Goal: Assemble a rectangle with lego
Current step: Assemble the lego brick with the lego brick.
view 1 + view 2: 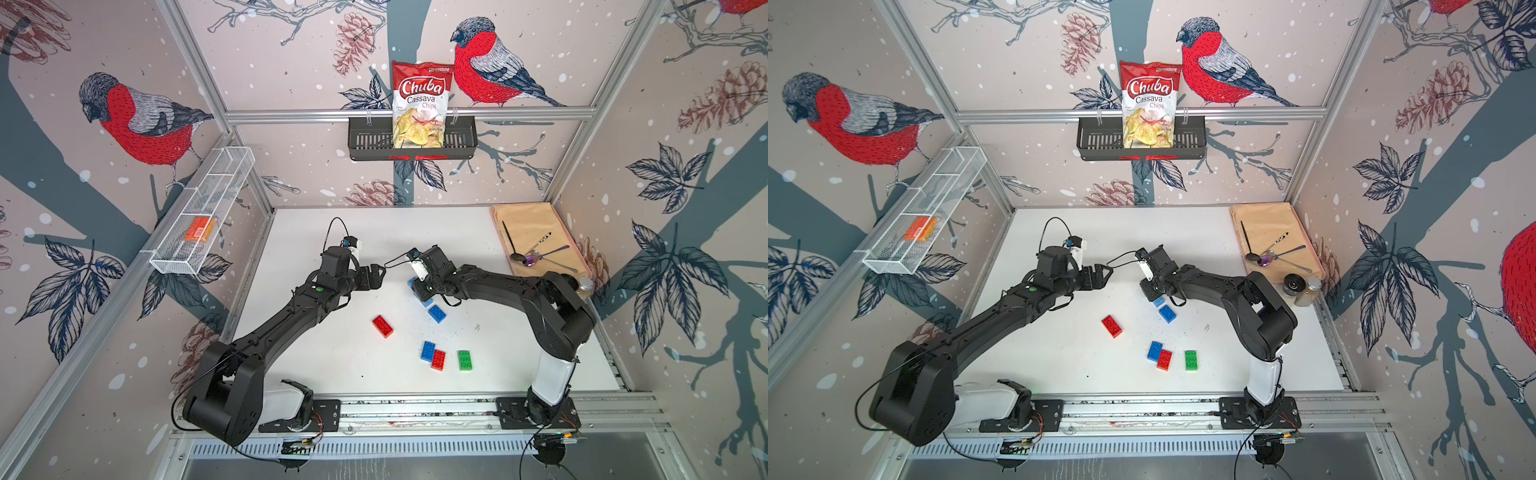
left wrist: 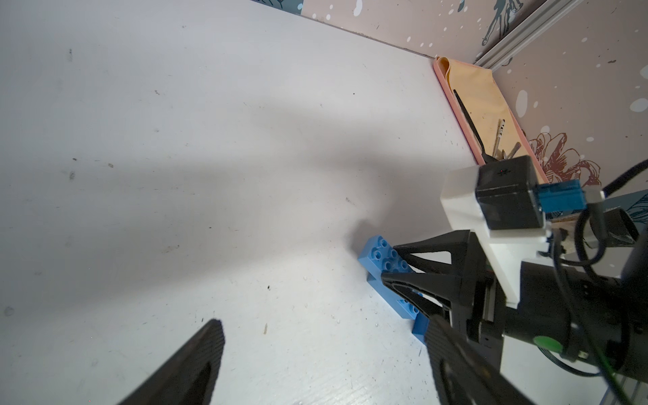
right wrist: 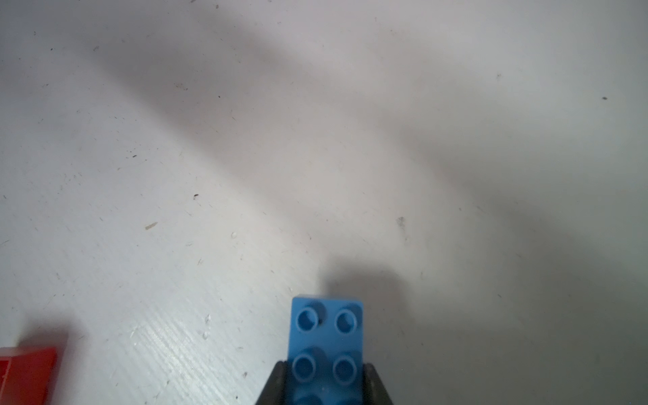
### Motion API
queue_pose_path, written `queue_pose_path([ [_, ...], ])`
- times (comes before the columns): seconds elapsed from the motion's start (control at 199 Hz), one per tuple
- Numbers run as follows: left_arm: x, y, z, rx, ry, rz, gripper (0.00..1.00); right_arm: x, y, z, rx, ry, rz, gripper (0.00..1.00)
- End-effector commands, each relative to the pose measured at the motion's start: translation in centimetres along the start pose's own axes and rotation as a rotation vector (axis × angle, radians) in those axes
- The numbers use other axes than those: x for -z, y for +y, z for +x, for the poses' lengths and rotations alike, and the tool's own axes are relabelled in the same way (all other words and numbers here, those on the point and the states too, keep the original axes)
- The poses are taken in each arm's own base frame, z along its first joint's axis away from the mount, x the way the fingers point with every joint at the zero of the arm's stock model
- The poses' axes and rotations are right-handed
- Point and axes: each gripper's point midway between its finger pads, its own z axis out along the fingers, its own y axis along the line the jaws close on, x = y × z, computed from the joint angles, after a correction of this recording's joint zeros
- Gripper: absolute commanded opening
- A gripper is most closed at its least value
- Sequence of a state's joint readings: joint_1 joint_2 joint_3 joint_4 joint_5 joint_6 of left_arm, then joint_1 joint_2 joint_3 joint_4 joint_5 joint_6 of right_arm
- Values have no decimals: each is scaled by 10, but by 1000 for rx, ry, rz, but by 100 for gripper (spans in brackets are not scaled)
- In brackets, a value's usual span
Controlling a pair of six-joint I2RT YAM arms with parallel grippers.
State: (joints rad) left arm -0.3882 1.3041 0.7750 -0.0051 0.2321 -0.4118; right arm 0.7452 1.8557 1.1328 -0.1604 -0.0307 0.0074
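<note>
Both top views: right pincer [image 1: 423, 291] clamped on a light blue brick [image 1: 411, 283], low over the surface [image 1: 332, 365]. The arm reaches inward with its elbow bent. A blue brick [image 1: 427, 350] touches a red brick [image 1: 437, 360] nearer the bases. Left wrist view: left pincer [image 2: 322, 322] hovers nearby, wide open and empty. Right wrist view: the light blue brick [image 3: 326, 336] is gripped across its narrow sides, studs up. Judgement: keep it level and square its edge against a neighbour before letting go.

Small booth papered with bullfinch and pinecone wallpaper [image 1: 291, 62], seen from above.
A white tabletop [image 1: 332, 365] forms the floor. Aluminium frame rails [image 1: 291, 114] cross the walls. A black slatted shelf [image 1: 457, 141] hangs on the back rail, a white wire shelf [image 1: 224, 174] on a side wall. Soft, even light.
</note>
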Motion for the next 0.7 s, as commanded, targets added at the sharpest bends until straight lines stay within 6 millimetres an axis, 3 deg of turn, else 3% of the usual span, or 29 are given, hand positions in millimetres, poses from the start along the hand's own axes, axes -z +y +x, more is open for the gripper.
queue_pose_path([
  [0.0,1,-6,-14,-23,-51,21,90,5,-3,20,-17,83,16,40],
  [0.075,1,-6,-15,-22,-53,18,90,12,-4,10,-19,48,19,51],
  [0.221,3,-5,-16,-24,-58,10,90,28,-2,-12,-28,-25,-12,62],
  [0.367,3,-5,-16,-27,-61,8,90,43,-2,-20,-33,-50,-30,64],
  [0.698,4,-14,-15,-59,-54,43,90,56,7,50,-103,82,-77,60],
])
